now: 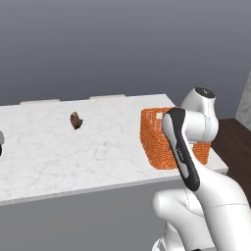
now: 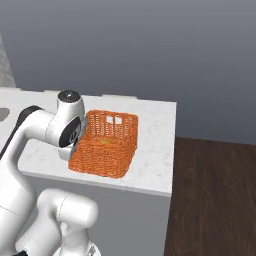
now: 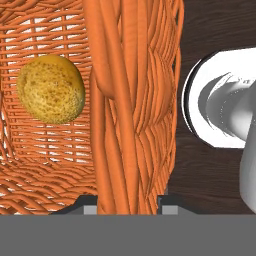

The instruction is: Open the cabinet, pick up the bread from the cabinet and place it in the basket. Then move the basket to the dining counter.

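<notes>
The tool is clamped on the near rim of the basket, one finger on each side of the woven wall. The basket is held in the air over the right end of the table. The bread lies inside the basket. A small dark brown lump rests on the table, well apart to the left.

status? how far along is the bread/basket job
Done: the bread lies inside the basket, so the cabinet and pick steps are behind us. In hand: the claw is closed on the basket's side wall, and the basket is still held up above the marble dining counter near its end. Left: move the basket further over the counter, set it down, then release and back the arm away.
</notes>
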Tool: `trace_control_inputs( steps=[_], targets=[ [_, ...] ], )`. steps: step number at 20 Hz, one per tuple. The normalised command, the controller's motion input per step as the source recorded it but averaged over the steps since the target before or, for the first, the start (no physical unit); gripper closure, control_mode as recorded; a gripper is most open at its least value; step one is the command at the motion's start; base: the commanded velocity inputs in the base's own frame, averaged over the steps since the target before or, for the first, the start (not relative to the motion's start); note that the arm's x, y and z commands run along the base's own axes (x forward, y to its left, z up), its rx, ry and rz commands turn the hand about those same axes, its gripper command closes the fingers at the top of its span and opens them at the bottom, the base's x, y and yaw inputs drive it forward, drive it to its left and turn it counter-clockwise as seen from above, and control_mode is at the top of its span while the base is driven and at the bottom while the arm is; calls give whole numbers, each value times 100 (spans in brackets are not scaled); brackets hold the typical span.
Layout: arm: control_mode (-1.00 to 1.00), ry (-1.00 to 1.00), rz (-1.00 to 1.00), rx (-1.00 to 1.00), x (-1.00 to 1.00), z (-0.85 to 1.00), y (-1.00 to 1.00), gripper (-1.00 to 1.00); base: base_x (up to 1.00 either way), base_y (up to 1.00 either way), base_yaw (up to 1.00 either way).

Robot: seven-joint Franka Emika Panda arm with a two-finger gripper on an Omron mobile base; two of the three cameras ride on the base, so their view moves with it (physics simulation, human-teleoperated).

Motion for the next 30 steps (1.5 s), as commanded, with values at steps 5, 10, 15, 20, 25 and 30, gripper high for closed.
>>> trace_control_inputs(
  steps=[5, 10, 15, 20, 25, 30],
  targets=[
    [100, 0, 0, 0, 0, 0, 0, 100, 36, 0, 0],
    [-100, 0, 1, 0, 17, 0, 0, 100, 22, 0, 0],
    [-100, 0, 5, 0, 55, 0, 0, 100, 0, 0, 0],
    [-100, 2, 11, 1, 70, -3, -4, 100, 0, 0, 0],
    [-100, 5, 29, 0, 94, -20, -13, 100, 0, 0, 0],
    [-100, 1, 44, 0, 80, -30, -33, 100, 0, 0, 0]
  ],
)
